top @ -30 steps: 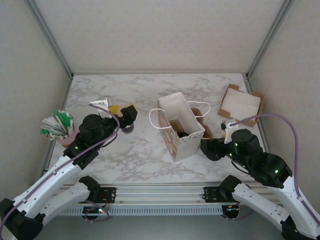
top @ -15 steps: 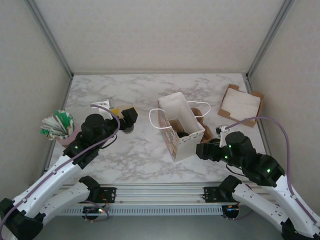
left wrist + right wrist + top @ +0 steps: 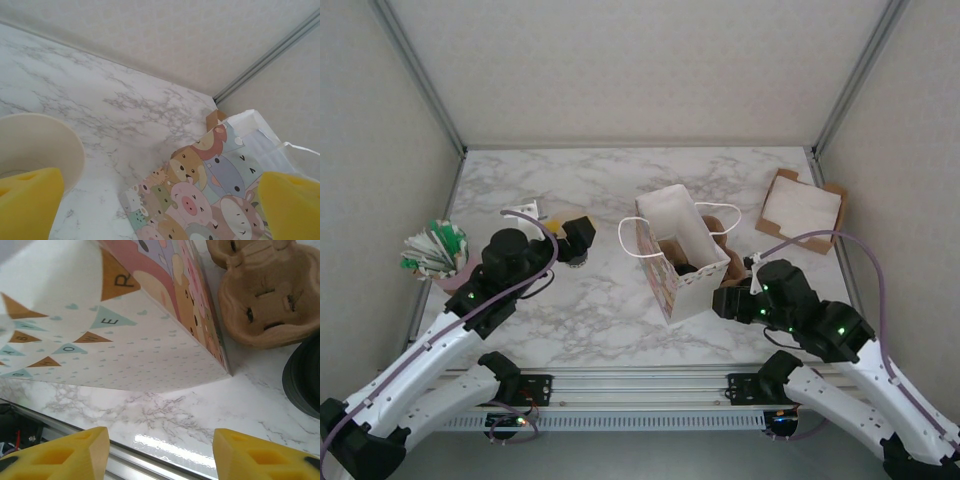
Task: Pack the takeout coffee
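- The packing is looking far from finished. What is judged to be the small dark paper cup with a round black plastic lid (image 3: 686, 268) is sitting low inside the white paper gift bag printed with cartoon animals (image 3: 672, 218), at the centre of the top view. It is showing too small to be certain.
- Something brown is lying beside it in the bag; what it is cannot be told.
- The right gripper (image 3: 157, 440) is hovering at the bag's lower right corner. Its jaws are standing apart and grasping nothing, with the marbled white worktop (image 3: 200, 410) showing between them.
- The left gripper (image 3: 160, 200) is hanging released at centre left of the top view, with a lidless cream paper cup (image 3: 35, 145) just beside one yellow pad (image 3: 25, 200).
- A brown moulded-pulp cup carrier (image 3: 265, 295) is lying empty just right of the bag.
- A pink cup (image 3: 453, 277) at the far left is holding green-and-white sachets.
- The next move is probably calling for the right gripper to reach for the round black item beside the carrier.
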`<state>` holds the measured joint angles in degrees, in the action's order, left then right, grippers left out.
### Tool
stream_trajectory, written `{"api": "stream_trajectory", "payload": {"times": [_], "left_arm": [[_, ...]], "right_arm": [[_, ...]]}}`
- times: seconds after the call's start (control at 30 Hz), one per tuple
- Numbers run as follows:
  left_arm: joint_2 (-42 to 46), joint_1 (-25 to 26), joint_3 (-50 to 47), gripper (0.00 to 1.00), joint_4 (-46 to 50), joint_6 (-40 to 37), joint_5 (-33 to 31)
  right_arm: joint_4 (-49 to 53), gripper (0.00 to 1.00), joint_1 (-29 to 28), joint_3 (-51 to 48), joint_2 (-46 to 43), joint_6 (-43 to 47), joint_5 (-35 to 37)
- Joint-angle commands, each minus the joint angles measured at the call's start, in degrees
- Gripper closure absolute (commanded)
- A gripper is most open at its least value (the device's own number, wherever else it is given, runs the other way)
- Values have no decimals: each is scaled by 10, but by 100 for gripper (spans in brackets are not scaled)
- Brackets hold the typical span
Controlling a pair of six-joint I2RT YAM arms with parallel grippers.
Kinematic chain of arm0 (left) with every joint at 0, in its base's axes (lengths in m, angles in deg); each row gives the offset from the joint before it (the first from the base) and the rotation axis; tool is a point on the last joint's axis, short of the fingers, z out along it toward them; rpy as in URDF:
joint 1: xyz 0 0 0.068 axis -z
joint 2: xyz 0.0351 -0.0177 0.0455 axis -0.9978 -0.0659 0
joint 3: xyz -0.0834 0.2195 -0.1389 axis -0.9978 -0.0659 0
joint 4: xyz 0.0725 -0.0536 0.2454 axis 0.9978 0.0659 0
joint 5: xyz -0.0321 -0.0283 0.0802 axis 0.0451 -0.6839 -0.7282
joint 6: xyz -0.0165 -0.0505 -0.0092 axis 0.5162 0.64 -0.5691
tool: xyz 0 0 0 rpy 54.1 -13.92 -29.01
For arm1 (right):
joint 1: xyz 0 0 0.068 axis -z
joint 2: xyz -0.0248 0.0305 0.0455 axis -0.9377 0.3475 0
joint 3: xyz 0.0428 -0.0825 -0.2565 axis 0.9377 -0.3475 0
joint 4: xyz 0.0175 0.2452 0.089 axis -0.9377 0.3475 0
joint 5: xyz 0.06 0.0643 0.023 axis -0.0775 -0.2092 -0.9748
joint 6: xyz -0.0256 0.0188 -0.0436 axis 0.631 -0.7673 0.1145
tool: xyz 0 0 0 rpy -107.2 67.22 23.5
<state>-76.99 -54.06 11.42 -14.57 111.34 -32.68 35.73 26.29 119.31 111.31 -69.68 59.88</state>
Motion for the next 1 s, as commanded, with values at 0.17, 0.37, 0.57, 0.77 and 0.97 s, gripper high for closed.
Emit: {"api": "stream_trajectory", "payload": {"times": [0.17, 0.37, 0.57, 0.77, 0.97], "left_arm": [[16, 4, -22, 0, 24, 25, 33], [23, 4, -49, 0, 14, 40, 48], [6, 4, -65, 0, 13, 52, 63], [-4, 4, -74, 0, 12, 57, 63], [-14, 4, -69, 0, 34, 63, 31]], "right_arm": [[23, 48, 19, 20, 44, -14, 16], [78, 44, 30, 30, 45, -48, 85], [110, 43, 54, 27, 45, -74, 120], [74, 41, 94, 13, 61, -60, 80], [19, 41, 121, 0, 92, -41, 19]]}}
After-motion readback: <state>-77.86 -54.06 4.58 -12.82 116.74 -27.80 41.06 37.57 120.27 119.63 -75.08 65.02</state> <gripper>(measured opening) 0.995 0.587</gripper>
